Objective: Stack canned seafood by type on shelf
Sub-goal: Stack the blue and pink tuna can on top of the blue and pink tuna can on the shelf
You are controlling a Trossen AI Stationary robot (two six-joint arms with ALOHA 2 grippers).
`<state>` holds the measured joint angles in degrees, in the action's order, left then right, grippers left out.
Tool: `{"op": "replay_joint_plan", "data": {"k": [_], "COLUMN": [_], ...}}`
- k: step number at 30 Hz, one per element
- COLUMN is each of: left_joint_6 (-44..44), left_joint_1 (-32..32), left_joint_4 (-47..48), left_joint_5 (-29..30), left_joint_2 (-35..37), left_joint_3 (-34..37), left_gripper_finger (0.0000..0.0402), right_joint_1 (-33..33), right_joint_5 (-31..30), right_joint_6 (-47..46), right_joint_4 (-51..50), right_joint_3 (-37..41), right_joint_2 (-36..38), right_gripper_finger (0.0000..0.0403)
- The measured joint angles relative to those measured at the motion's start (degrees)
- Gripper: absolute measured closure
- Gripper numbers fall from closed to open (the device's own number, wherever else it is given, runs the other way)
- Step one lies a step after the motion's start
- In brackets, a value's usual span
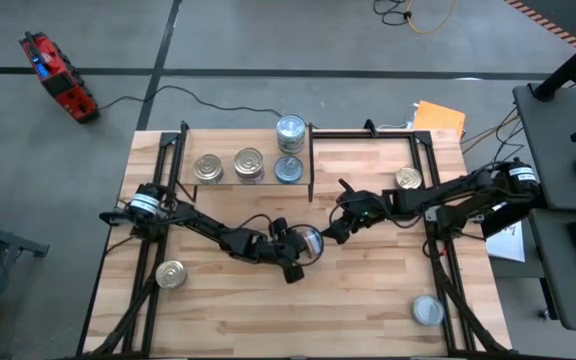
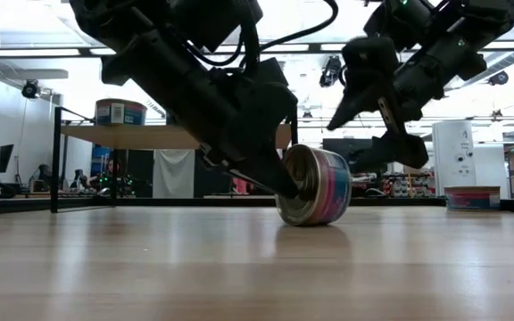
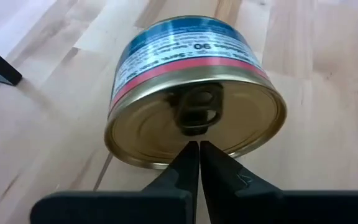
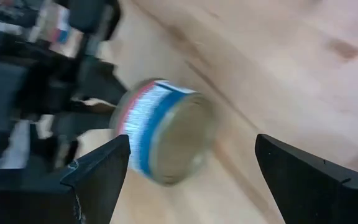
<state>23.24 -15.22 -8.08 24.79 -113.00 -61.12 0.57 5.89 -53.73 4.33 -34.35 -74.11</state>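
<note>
- Left gripper sits at centre frame in my high view, fingers pressed together with nothing between them, tips against the golden lid of a tipped tin, right at its pull tab.
- That tin stands on its edge on the table, blue and pink label around its side, lid facing my left gripper.
- Right gripper hangs just right of the tin, fingers spread wide and holding nothing; the tin lies ahead of the gap, apart from both fingers.
- Both grippers flank the tin closely, so each crowds the other's approach.
- Shelf lies at upper centre of the high view: two golden tins on its left part, a blue tin at its right end.
- A silver tin sits just above that one in the frame; I can't tell what it rests on.
- Loose tins on the table: golden at lower left, golden at upper right, silver at lower right.
</note>
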Motion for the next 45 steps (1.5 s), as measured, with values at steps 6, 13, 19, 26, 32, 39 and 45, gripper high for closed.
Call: {"op": "replay_joint_plan", "data": {"k": [6, 13, 19, 26, 32, 39, 45], "left_joint_6": [0.0, 0.1, 1.3, 1.3, 1.6, 2.0, 2.8], "left_joint_1": [0.0, 0.0, 0.0, 0.0, 0.0, -0.7, -1.8], "left_joint_4": [-0.6, -2.7, -3.4, -3.6, -4.0, -2.5, 3.5], "left_joint_5": [0.1, 0.2, 0.0, -0.1, -0.3, -0.3, -0.3], "left_joint_2": [0.1, -0.1, -0.6, -0.6, -0.7, -0.1, 3.0], "left_joint_3": [0.0, 0.0, -0.1, -0.1, -0.1, -0.1, -0.1], "left_gripper_finger": [0.0401, 0.0401, 0.0401, 0.0401, 0.0401, 0.0401, 0.0401], "right_joint_1": [-2.4, -5.5, -6.2, -6.3, -6.3, -6.7, -6.7], "right_joint_5": [0.0, -2.0, -2.6, -3.2, -3.4, -3.5, -3.7], "right_joint_6": [-2.8, -2.4, -0.3, 1.7, 1.8, 3.7, 4.3], "right_joint_4": [5.0, 4.9, 1.7, -7.8, -13.7, -19.7, -21.1], "right_joint_3": [0.0, -1.1, -6.3, -13.4, -18.4, -23.0, -23.5], "right_joint_2": [0.0, -3.4, -7.4, -12.9, -17.7, -20.7, -20.4], "right_gripper_finger": [0.0064, 0.0064, 0.0064, 0.0064, 0.0066, 0.0126, 0.0229]}}
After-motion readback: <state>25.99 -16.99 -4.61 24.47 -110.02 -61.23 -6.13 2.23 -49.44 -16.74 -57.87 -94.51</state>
